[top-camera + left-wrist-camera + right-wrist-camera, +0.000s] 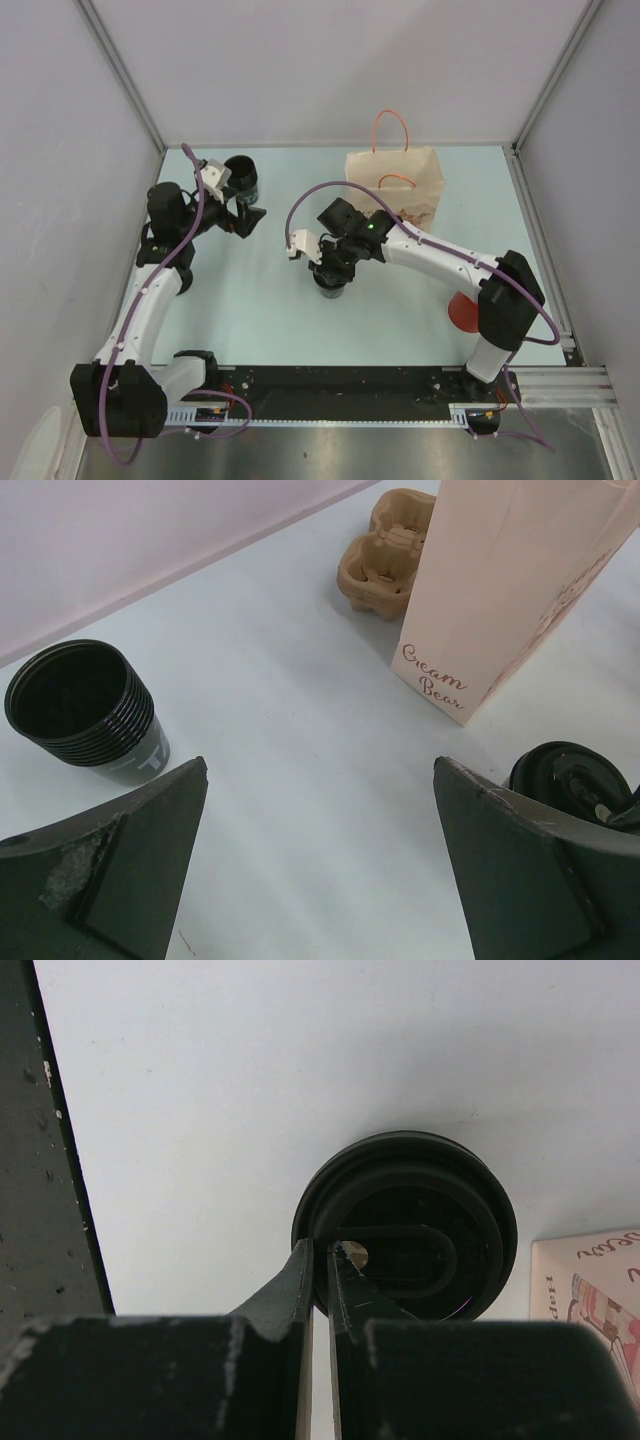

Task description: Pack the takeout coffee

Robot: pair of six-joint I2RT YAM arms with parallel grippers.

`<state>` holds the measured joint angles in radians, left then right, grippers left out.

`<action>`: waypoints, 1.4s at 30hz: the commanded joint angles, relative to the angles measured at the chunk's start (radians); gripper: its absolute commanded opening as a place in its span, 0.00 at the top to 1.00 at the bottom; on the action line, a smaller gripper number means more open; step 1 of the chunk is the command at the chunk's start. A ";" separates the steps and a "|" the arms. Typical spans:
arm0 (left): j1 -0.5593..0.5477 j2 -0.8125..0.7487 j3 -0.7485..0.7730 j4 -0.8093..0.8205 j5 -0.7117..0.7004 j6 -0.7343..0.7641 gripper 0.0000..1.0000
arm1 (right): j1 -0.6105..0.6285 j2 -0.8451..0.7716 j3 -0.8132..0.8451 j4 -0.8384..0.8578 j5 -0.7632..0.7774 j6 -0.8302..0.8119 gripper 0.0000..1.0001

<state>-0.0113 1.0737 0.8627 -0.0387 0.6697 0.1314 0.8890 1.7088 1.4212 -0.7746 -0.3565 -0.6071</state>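
The coffee cup point(331, 286), black and closed with a black lid point(420, 1222), stands upright on the pale worktop point(260, 320) near its middle. It is on the near side of the paper bag point(397, 186) and apart from it, so it is outside the bag. The right end effector point(320, 1260) is directly over this cup. Its two fingers are clenched almost together, with only a thin slit between them, and their tips lie at the near rim of the lid. Whether they really pinch the lid or only touch it, I cannot tell. The paper bag stands upright at the far side of the worktop with its orange handles point(391, 128) raised, and the words "Cream Bear" are printed on its narrow side. Just beside the bag, on its far side in the left wrist view, lies a cardboard cup carrier point(386, 552). The left end effector point(320, 860) is released, its fingers point(115, 865) spread wide with nothing between them, and it is above the worktop at the far left. Close to it stands a stack of black cups point(88, 712), upright and open at the top. A red round object point(461, 313) lies near the base of the right arm, partly hidden by it.
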 commanded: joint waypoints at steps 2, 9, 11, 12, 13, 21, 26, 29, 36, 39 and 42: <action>0.008 0.002 -0.005 0.034 0.033 -0.003 0.01 | 0.005 -0.006 0.004 -0.012 -0.006 -0.023 0.98; 0.008 0.006 -0.004 0.034 0.036 -0.006 0.01 | 0.005 -0.011 0.002 -0.003 -0.016 -0.022 0.87; 0.008 0.006 -0.004 0.034 0.037 -0.006 0.00 | 0.007 -0.017 0.002 0.004 -0.024 -0.020 0.87; 0.008 0.006 -0.004 0.034 0.039 -0.006 0.01 | 0.005 -0.018 0.002 0.006 -0.027 -0.019 0.87; 0.008 0.008 -0.004 0.034 0.038 -0.006 0.00 | 0.007 -0.018 0.002 0.006 -0.029 -0.019 0.87; 0.008 0.009 -0.004 0.034 0.041 -0.007 0.01 | 0.011 -0.011 0.002 0.009 -0.032 -0.020 0.73; 0.008 0.011 -0.004 0.036 0.041 -0.009 0.01 | 0.010 -0.015 0.002 0.011 -0.027 -0.019 0.65; 0.008 0.011 -0.002 0.034 0.044 -0.007 0.01 | 0.010 -0.026 0.004 0.021 -0.019 -0.011 0.60; 0.008 0.029 0.007 0.023 0.071 -0.003 0.01 | 0.005 -0.132 0.004 0.061 0.007 -0.003 0.39; 0.008 0.043 0.015 0.011 0.117 0.005 0.00 | 0.002 -0.178 0.005 0.075 0.034 0.000 0.29; -0.001 0.064 0.036 -0.033 0.201 0.028 0.01 | -0.027 -0.227 0.004 0.104 0.050 0.024 0.19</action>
<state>-0.0105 1.1168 0.8631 -0.0471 0.7422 0.1318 0.8890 1.5627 1.4178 -0.7357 -0.3351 -0.6125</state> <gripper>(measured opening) 0.994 0.772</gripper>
